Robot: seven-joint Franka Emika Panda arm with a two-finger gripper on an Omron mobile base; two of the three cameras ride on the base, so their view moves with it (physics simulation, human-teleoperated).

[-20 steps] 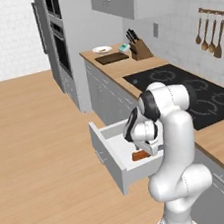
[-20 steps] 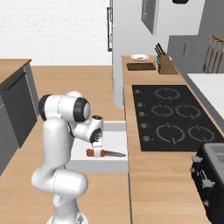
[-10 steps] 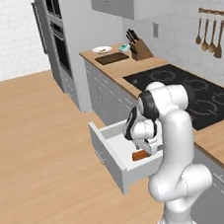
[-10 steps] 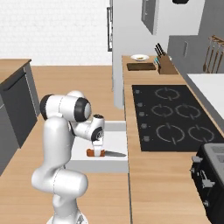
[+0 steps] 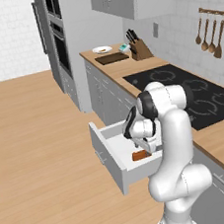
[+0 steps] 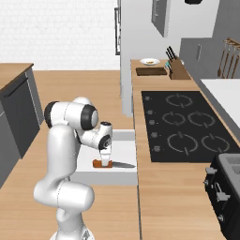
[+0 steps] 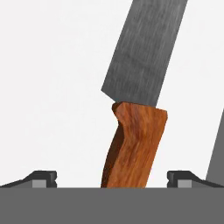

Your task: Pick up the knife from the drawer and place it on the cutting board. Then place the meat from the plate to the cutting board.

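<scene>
The drawer (image 5: pixel 112 156) stands pulled out from the cabinets, with the arm bent down into it. The gripper (image 5: pixel 141 147) hangs just above the knife (image 5: pixel 139 155), whose orange-brown handle lies on the drawer floor. Far back on the counter (image 5: pixel 128 69), the plate (image 5: pixel 102 49) sits just beyond the cutting board (image 5: pixel 112 58), beside a knife block (image 5: pixel 138 48).

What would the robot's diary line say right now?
gripper: open, straddling handle | knife: lying in drawer | not gripped yet
</scene>
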